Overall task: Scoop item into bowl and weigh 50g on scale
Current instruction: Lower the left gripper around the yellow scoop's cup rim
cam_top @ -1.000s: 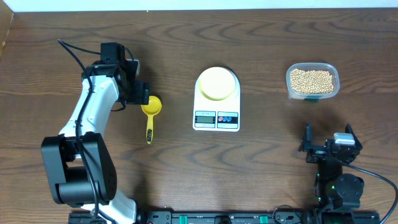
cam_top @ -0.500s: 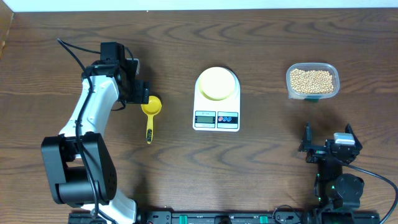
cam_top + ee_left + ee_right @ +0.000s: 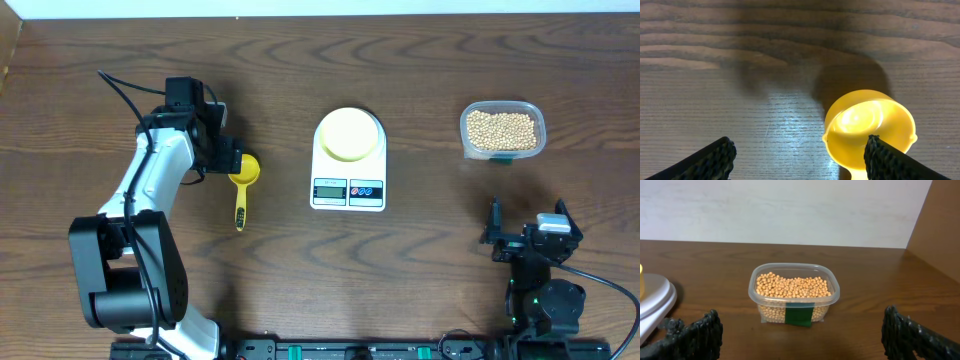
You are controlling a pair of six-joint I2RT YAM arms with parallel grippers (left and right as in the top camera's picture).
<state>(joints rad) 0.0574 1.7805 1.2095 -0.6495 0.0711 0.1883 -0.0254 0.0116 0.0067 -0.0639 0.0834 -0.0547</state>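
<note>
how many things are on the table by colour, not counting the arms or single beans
yellow: 2, bowl and scoop
white: 1, scale
clear: 1, container of beans
total: 4

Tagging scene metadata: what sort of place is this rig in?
Probably a lab test bench, not a kitchen: wood-grain table, plain white wall behind, staged props like a kitchen scale and tub of beans.

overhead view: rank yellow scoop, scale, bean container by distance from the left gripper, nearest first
1. Yellow scoop, right beside the left gripper.
2. Scale, table centre.
3. Bean container, far right.
</note>
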